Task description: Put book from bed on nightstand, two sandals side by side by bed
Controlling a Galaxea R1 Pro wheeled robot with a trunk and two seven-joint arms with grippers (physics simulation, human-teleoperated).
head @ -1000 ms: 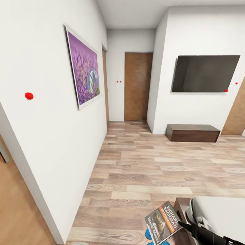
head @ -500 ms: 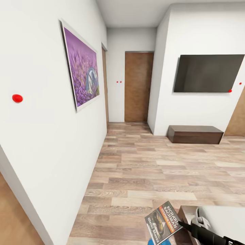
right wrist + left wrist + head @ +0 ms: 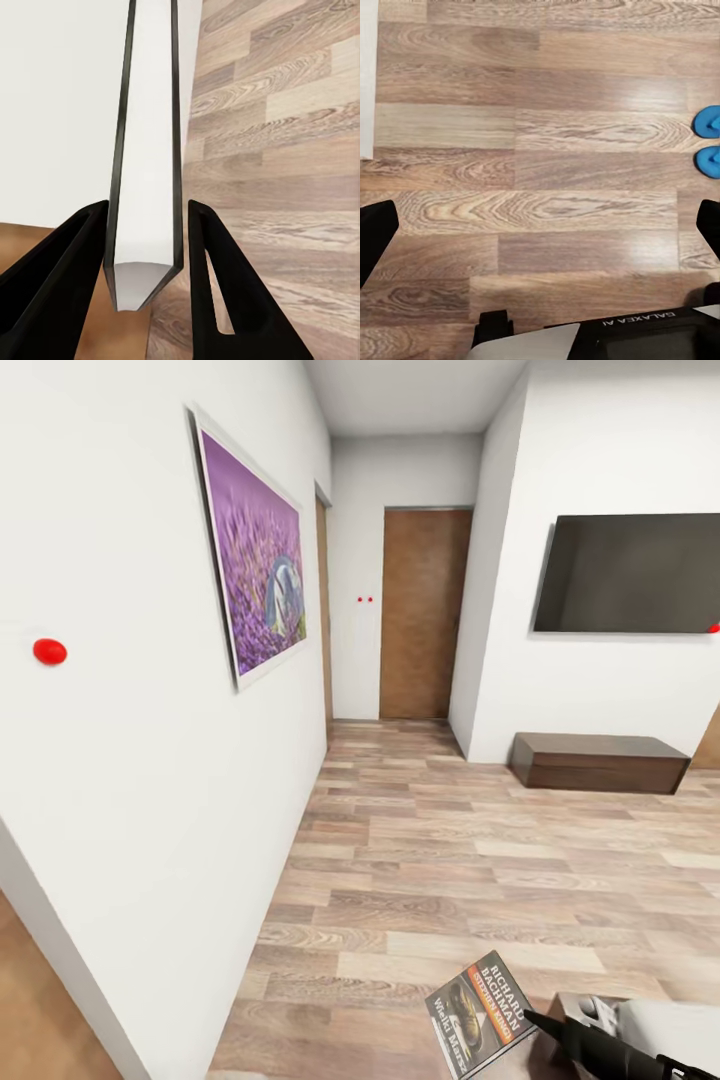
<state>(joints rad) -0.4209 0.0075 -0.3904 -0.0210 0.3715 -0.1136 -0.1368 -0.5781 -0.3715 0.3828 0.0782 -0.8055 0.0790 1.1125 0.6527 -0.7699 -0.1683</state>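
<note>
Right wrist view: right gripper [image 3: 146,247] clenched on the book [image 3: 146,150], one black finger [image 3: 56,292] each side of it, book seen edge-on w/ white page block between dark covers. Behind it white wall on one side, wood-plank floor [image 3: 277,150] on the other.

Head view: same gripper [image 3: 545,1023] at approx 5 o'clock of frame, arm coming in from the bottom-right corner. Book [image 3: 480,1013] sticks out toward 10 o'clock from the fingertips, held off the floor, cover up: dark w/ orange band, white lettering. Just to its right, corner of the bed [image 3: 665,1025], grey mattress over dark frame.

Further out: plank floor [image 3: 450,860] runs to a brown door [image 3: 424,615] at 12 o'clock. Lavender picture [image 3: 258,575] on the white wall at 10 o'clock, red dot [image 3: 49,651] at 9. Dark TV [image 3: 630,573] on the wall at 2 o'clock, low dark wooden bench [image 3: 598,762] below it.

Left wrist view: left gripper [image 3: 540,225] released, fingers wide apart at the frame edges, nothing between them but floor. Two sandals [image 3: 707,141], blue tips only, side by side on the planks beyond one finger.
</note>
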